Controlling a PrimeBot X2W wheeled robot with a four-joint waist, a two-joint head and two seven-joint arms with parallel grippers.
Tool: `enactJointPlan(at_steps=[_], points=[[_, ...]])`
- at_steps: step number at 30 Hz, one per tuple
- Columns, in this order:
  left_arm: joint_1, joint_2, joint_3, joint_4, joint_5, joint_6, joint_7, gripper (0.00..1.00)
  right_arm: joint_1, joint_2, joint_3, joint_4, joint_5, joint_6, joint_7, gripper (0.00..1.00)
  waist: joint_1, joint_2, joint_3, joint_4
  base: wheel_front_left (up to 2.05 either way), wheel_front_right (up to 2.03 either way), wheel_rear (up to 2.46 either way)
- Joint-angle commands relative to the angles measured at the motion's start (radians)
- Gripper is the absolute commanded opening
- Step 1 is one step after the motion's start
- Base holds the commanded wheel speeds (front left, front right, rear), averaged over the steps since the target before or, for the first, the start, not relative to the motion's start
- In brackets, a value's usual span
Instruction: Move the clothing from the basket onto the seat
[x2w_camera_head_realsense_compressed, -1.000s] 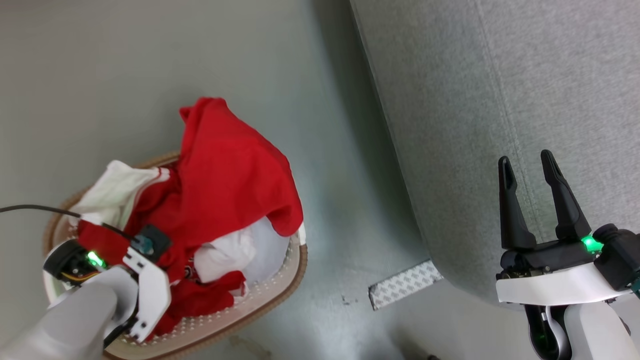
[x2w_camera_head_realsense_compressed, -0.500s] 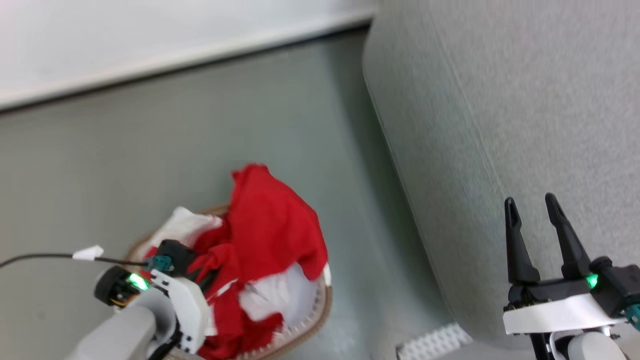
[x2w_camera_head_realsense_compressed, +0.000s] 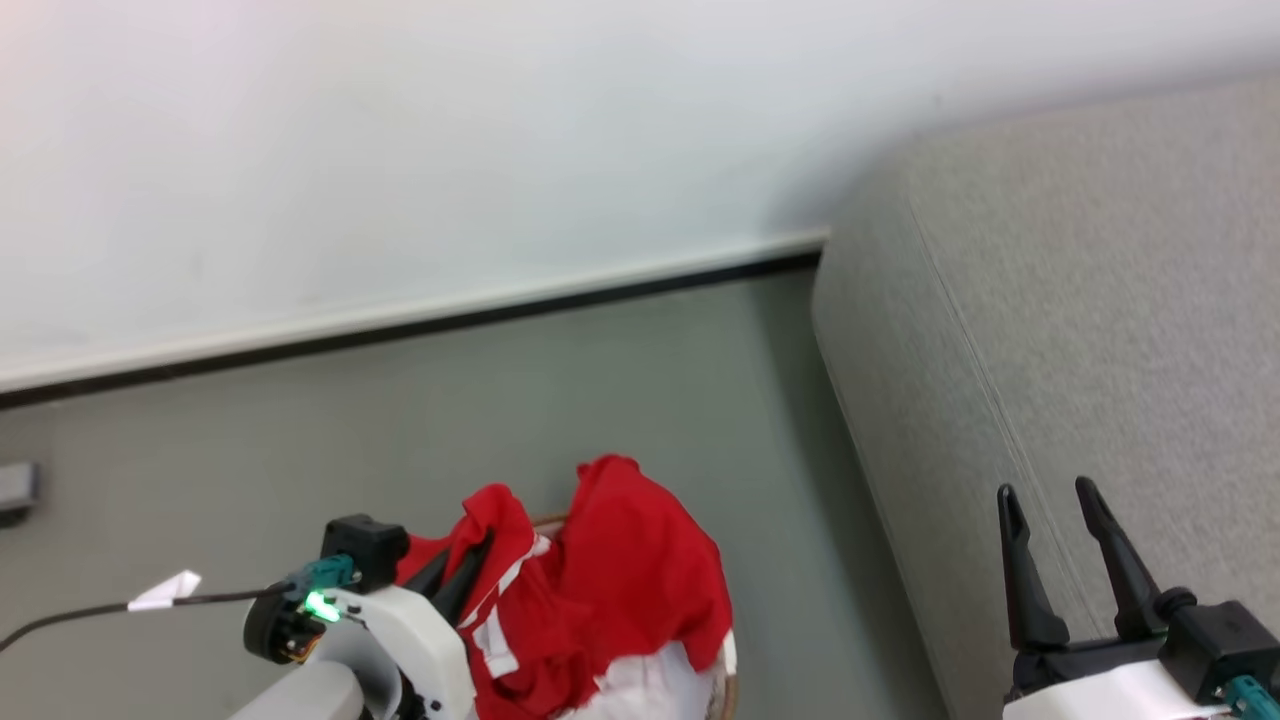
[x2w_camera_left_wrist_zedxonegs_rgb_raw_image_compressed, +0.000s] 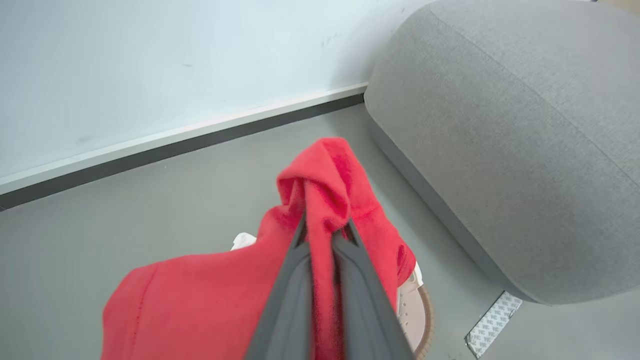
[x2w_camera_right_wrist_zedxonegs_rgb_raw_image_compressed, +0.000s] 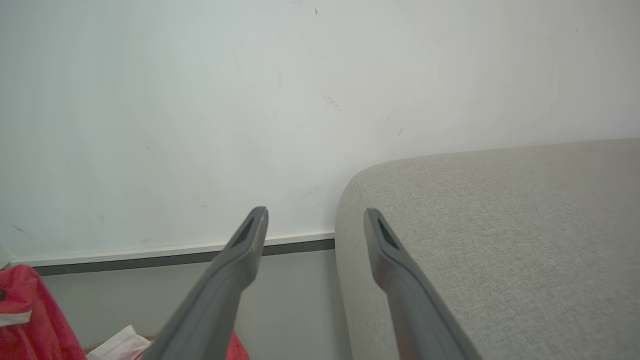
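The left hand (x2w_camera_left_wrist_zedxonegs_rgb_raw_image_compressed: 323, 229) is clamped on a red garment (x2w_camera_left_wrist_zedxonegs_rgb_raw_image_compressed: 327, 170) held above the basket (x2w_camera_left_wrist_zedxonegs_rgb_raw_image_compressed: 426, 320). The sofa (x2w_camera_left_wrist_zedxonegs_rgb_raw_image_compressed: 500, 150) to its right carries nothing. The right hand (x2w_camera_head_realsense_compressed: 1045, 492) is open and empty. More clothing (x2w_camera_head_realsense_compressed: 645, 585) lies below.

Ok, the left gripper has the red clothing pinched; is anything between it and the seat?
Nothing visible blocks it. The left gripper is shut on the clothing above the basket, and bare floor lies between that and the seat. The right gripper hangs open by the seat's near edge, so mind it on the swing.
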Motion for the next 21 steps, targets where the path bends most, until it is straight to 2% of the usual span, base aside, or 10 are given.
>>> enactJointPlan(at_steps=[1, 9, 12, 16, 21], points=[[0.017, 0.006, 0.009, -0.011, -0.001, 0.007, -0.008, 0.0, 0.014, -0.002, -0.001, 0.004, -0.004, -0.002, -0.003, 1.0, 0.0002, 0.0, -0.051, 0.041, 0.0, 0.0, 0.0], [0.154, 0.009, 0.175, -0.261, 0.066, 0.132, -0.006, 0.0, 0.057, -0.002, 0.002, 0.015, -0.058, -0.002, -0.003, 1.0, 0.0002, 0.0, -0.154, 0.078, 0.0, 0.0, 0.0], [0.219, -0.001, 0.244, -0.334, 0.109, 0.164, -0.006, 0.0, 0.068, -0.002, 0.01, 0.016, -0.081, -0.002, -0.003, 1.0, 0.0002, 0.0, -0.183, 0.086, 0.0, 0.0, 0.0], [0.289, -0.019, 0.345, -0.411, 0.168, 0.186, -0.006, 0.0, 0.069, -0.003, 0.022, 0.014, -0.108, -0.002, -0.003, 1.0, 0.0002, 0.0, -0.207, 0.09, 0.0, 0.0, 0.0], [0.345, -0.044, 0.436, -0.47, 0.236, 0.171, -0.006, 0.0, 0.061, -0.002, 0.056, 0.023, -0.133, -0.002, -0.003, 1.0, 0.0002, 0.0, -0.228, 0.091, 0.0, 0.0, 0.0]])
